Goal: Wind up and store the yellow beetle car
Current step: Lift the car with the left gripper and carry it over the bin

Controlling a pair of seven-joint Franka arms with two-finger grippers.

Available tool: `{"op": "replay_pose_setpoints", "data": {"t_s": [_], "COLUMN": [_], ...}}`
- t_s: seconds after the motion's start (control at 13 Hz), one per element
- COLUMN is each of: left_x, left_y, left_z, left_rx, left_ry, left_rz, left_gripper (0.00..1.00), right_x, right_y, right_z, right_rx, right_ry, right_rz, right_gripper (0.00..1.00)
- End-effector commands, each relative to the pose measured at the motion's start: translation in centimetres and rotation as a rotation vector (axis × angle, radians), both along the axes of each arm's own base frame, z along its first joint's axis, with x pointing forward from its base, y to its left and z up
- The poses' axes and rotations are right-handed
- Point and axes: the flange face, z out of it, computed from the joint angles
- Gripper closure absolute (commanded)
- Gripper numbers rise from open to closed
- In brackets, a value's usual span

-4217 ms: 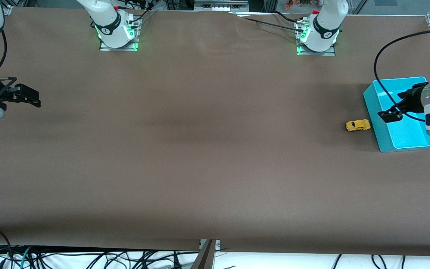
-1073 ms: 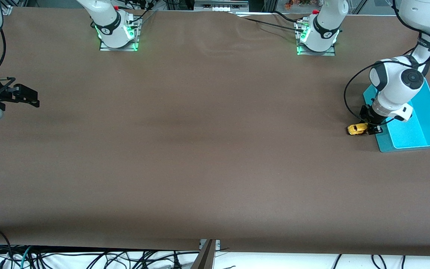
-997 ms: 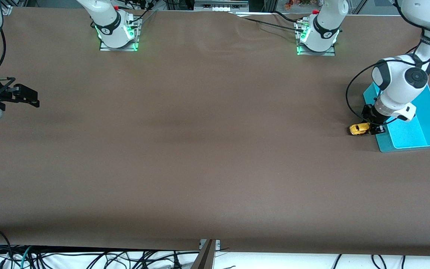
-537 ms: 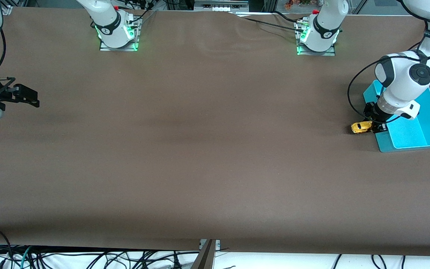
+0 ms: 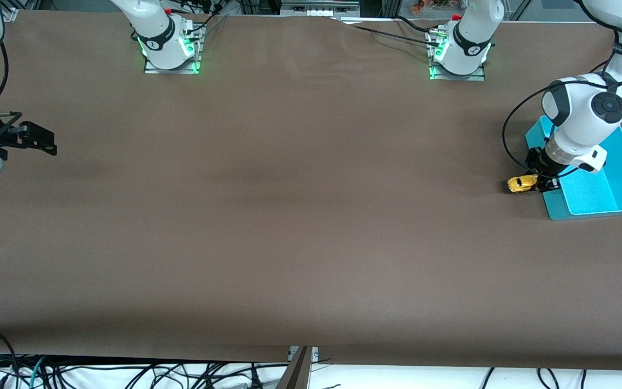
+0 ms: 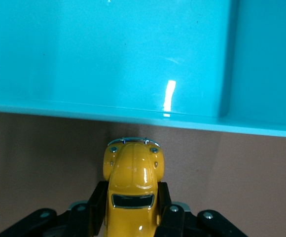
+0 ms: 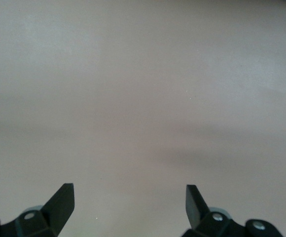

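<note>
The yellow beetle car (image 5: pixel 521 183) sits on the brown table right beside the turquoise bin (image 5: pixel 613 189), on the side toward the right arm's end. My left gripper (image 5: pixel 539 182) is down at the table and shut on the car's rear half. In the left wrist view the car (image 6: pixel 133 190) points its nose at the bin's wall (image 6: pixel 108 59), and a black finger (image 6: pixel 96 205) presses each flank. My right gripper (image 5: pixel 41 141) hangs open and empty at the right arm's end of the table; its wrist view shows a fingertip (image 7: pixel 64 197) over bare table.
The two arm bases (image 5: pixel 169 46) (image 5: pixel 459 51) stand along the table edge farthest from the front camera. Cables (image 5: pixel 127 373) hang below the table edge nearest the front camera.
The left arm came off the bin and down onto the car. Over the last second it slid the car a little toward the bin. The right arm has not moved.
</note>
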Motion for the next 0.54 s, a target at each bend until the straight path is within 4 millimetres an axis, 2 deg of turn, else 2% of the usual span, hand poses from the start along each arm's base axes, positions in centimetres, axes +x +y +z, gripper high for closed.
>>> {"op": "replay_pose_setpoints", "data": {"t_s": [0.0, 0.46], "left_x": [-0.07, -0.13], "left_y": [-0.30, -0.29], "left_z": [1.19, 1.30], "left_rx": [-0.002, -0.003], "left_ry": [-0.007, 0.003], "left_rz": [0.005, 0.006], "left_gripper": [1.00, 1.00], "right_x": [-0.33, -0.33], "right_y": [-0.27, -0.26], "right_z": [0.50, 0.50], "right_rx": [-0.003, -0.002], "right_ry": [-0.010, -0.010], "right_rz": [-0.005, -0.005], "right_gripper": [0.00, 0.00]}}
